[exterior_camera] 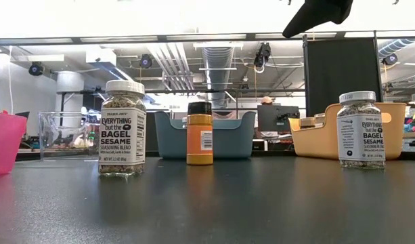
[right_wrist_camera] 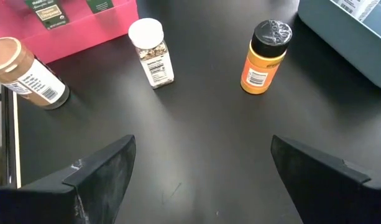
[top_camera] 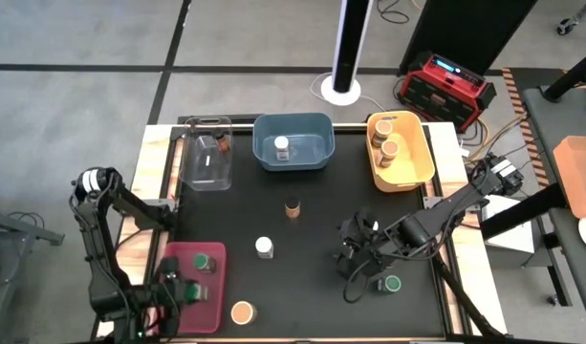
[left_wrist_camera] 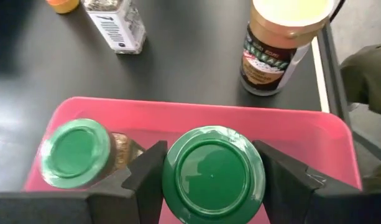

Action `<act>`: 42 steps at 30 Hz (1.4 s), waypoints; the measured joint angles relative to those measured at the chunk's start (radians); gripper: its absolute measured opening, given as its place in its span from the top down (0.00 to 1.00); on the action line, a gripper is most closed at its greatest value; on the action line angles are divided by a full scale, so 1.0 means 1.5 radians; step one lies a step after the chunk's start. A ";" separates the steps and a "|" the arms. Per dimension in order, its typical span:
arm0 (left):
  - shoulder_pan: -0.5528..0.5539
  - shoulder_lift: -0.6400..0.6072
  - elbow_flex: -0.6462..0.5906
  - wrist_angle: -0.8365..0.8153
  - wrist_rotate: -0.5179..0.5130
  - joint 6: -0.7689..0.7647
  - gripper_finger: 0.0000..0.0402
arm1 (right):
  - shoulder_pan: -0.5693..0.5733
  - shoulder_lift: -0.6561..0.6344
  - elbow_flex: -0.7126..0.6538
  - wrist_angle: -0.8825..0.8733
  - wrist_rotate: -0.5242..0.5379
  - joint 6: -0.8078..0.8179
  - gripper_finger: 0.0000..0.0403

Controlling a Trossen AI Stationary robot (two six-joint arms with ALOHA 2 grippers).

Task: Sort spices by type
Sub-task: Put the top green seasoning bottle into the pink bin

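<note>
The left end effector (left_wrist_camera: 213, 180) is hanging over the red bin (top_camera: 216, 296) at the bench's (top_camera: 312, 210) near left corner, its two fingers (left_wrist_camera: 146, 174) clamping a green-lidded spice jar (left_wrist_camera: 213, 173) from both sides. Another green-lidded jar (left_wrist_camera: 75, 152) is sitting in the same bin just beside the held one. Just outside the bin, by the near edge, a tan-lidded jar (top_camera: 242, 312) is standing upright.

The right end effector (top_camera: 353, 258) is hovering above the bench's near right area with its fingers spread wide and nothing between them. A third green-lidded jar (top_camera: 392, 284) is standing just beside it, toward the near right corner.

Further out, a white-lidded jar (top_camera: 264, 247) is standing near the middle of the bench, and a dark-lidded orange jar (top_camera: 293, 207) is standing a little beyond it toward the far edge. In the low view, two jars labelled as everything bagel sesame seasoning are showing: one on the left (exterior_camera: 122, 127) and one on the right (exterior_camera: 359, 130).

Along the far edge, three bins are sitting in a row. The clear bin (top_camera: 208, 153) at the far left is holding one jar with a dark lid (top_camera: 222, 143). The blue bin (top_camera: 293, 141) in the middle is holding a white-lidded jar (top_camera: 282, 147). The yellow bin (top_camera: 402, 151) at the far right is holding tan-lidded jars (top_camera: 386, 139).
</note>
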 joint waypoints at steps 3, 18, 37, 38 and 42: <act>0.000 0.000 -0.008 0.012 0.000 0.000 0.52 | 0.000 0.000 0.000 0.000 0.000 0.000 0.09; 0.007 0.000 -0.036 0.060 0.014 0.004 0.51 | 0.000 0.000 0.000 0.001 0.000 0.002 0.09; 0.019 0.000 -0.036 0.058 0.025 0.047 0.44 | 0.000 0.000 0.000 0.001 0.000 0.002 0.09; 0.019 0.000 -0.036 0.058 0.025 0.047 0.43 | 0.000 0.000 0.000 0.001 0.000 0.003 0.09; 0.019 0.000 -0.036 0.057 0.025 0.046 0.40 | 0.000 0.000 0.000 0.000 0.000 0.003 0.09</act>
